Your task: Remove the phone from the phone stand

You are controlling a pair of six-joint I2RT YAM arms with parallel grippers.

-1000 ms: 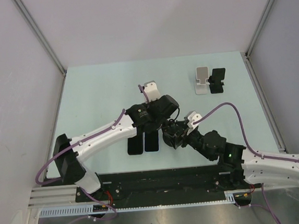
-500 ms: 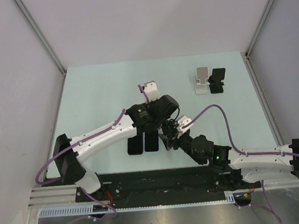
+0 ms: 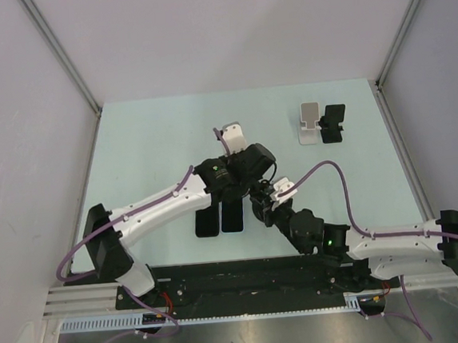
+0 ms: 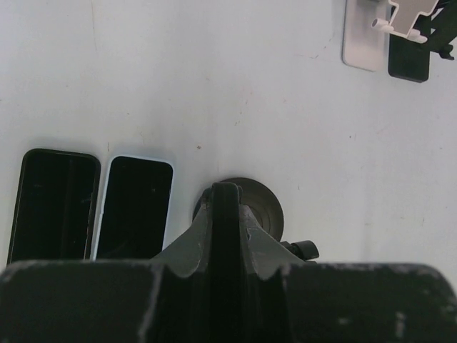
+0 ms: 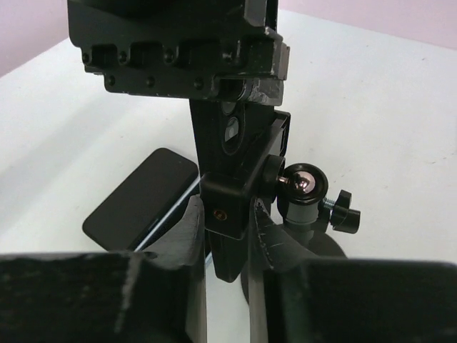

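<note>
Over the last second the right arm has been brought in from the right and its gripper (image 5: 227,211) narrowed from a wide spread. Its fingers are now pressed against either side of the upright bracket of the phone stand (image 5: 303,184), just beside the ball joint. The left gripper (image 4: 226,201) is pinched from above on what appears to be the top edge of the phone (image 5: 230,133), though this is seen edge-on only. The phone is thus still seated in the stand, near the middle of the table (image 3: 154,138). With the stand braced, a straight upward pull is judged possible. Two other handsets (image 4: 53,204) lie flat just left of the stand, and two spare stands (image 3: 311,124) are set at the far right. The table is enclosed by pale walls (image 3: 201,37) on three sides.
</note>
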